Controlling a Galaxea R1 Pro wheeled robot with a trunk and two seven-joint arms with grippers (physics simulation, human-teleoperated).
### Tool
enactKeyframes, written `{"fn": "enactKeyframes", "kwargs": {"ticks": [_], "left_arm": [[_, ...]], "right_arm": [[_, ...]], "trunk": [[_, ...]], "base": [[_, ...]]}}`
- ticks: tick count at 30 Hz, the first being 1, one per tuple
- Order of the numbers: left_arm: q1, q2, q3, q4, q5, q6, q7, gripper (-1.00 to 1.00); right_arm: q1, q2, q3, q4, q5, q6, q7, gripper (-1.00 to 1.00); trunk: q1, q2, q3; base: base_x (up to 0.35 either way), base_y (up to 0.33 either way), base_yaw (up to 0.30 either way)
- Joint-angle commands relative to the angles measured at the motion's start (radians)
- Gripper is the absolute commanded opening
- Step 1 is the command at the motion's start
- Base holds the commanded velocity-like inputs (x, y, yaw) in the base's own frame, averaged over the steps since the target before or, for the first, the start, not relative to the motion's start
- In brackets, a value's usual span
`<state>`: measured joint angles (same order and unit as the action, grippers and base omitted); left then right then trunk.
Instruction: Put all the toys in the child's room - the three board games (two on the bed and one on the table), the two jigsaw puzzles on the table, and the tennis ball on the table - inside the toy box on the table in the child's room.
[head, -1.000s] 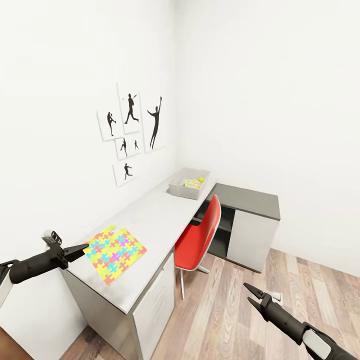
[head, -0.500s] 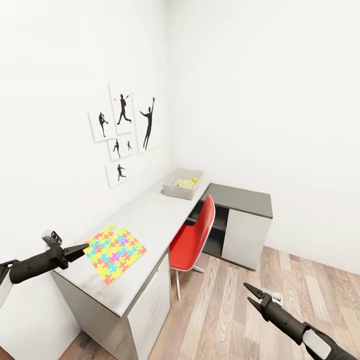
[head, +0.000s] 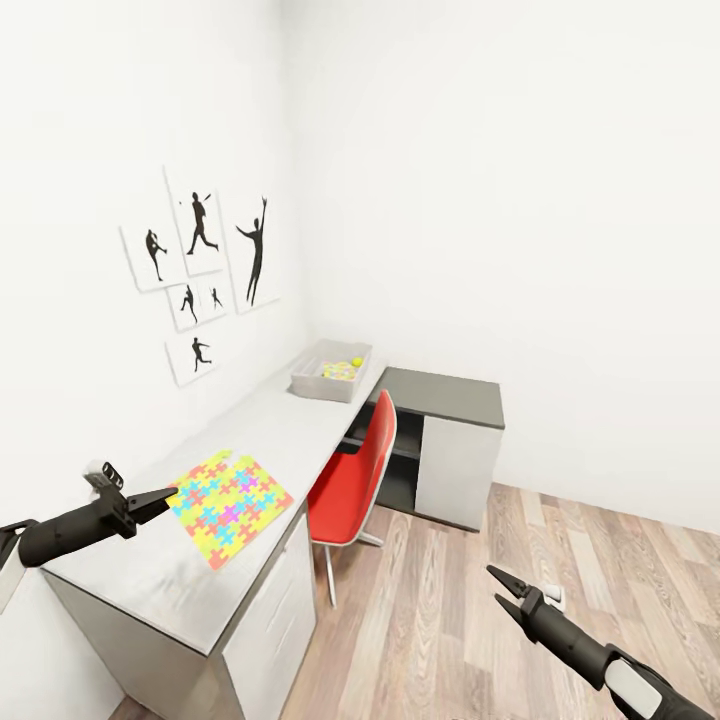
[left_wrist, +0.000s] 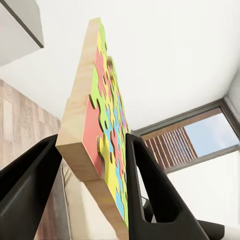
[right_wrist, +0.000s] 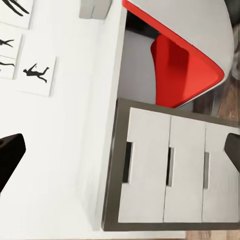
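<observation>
My left gripper (head: 172, 494) is shut on the near edge of a jigsaw puzzle (head: 229, 504), a thin flat covered in yellow, pink, blue and orange pieces, held just above the near end of the pale table (head: 262, 425). In the left wrist view both fingers (left_wrist: 145, 180) clamp the puzzle (left_wrist: 102, 125) by its wooden edge. The grey toy box (head: 331, 371) stands at the table's far end by the corner, with the tennis ball (head: 356, 363) and another patterned flat inside it. My right gripper (head: 506, 589) hangs open over the wood floor, holding nothing.
A red chair (head: 357, 477) is tucked under the table's middle. A lower dark grey cabinet (head: 447, 438) joins the table at the corner. Silhouette pictures (head: 200, 268) hang on the left wall. The drawer fronts (right_wrist: 167, 167) face the open plank floor (head: 450, 610).
The whole view has swung, so table, chair and toy box shifted left in the picture. Both arms keep their places in the view, and the left gripper still holds the puzzle.
</observation>
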<state>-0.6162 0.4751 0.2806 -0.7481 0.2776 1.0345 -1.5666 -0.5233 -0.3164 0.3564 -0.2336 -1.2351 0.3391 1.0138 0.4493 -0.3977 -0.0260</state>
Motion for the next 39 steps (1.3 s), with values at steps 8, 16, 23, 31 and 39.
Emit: {"fn": "enactKeyframes", "kwargs": {"ticks": [8, 16, 23, 31, 39], "left_arm": [[0.0, 0.001, 0.0, 0.0, -0.001, 0.01, -0.004, -1.0], [0.0, 0.002, 0.0, 0.0, -0.001, 0.01, -0.004, -1.0], [0.001, 0.002, 0.0, 0.003, 0.0, 0.008, -0.004, -1.0], [0.021, 0.004, 0.011, 0.006, 0.0, 0.004, -0.004, -1.0], [0.023, 0.005, 0.014, 0.006, 0.002, 0.003, -0.004, -1.0]], "right_arm": [[-0.001, 0.0, 0.005, 0.0, -0.011, 0.008, 0.002, 1.0], [-0.001, 0.0, 0.004, 0.0, -0.012, 0.009, 0.006, 1.0], [-0.001, 0.001, 0.004, 0.0, -0.012, 0.01, 0.003, 1.0], [-0.001, 0.002, 0.003, -0.001, -0.011, 0.009, 0.001, 1.0], [-0.001, 0.005, 0.0, -0.001, -0.01, 0.009, 0.0, 1.0]], "trunk": [[0.001, -0.002, 0.003], [0.001, -0.002, 0.002], [0.001, -0.002, -0.007], [0.001, -0.002, -0.02], [0.001, -0.002, -0.026]], "base": [[0.0, 0.0, -0.215], [0.0, 0.0, -0.025], [0.0, 0.0, 0.0], [0.0, -0.001, 0.0], [0.087, -0.098, 0.0]]}}
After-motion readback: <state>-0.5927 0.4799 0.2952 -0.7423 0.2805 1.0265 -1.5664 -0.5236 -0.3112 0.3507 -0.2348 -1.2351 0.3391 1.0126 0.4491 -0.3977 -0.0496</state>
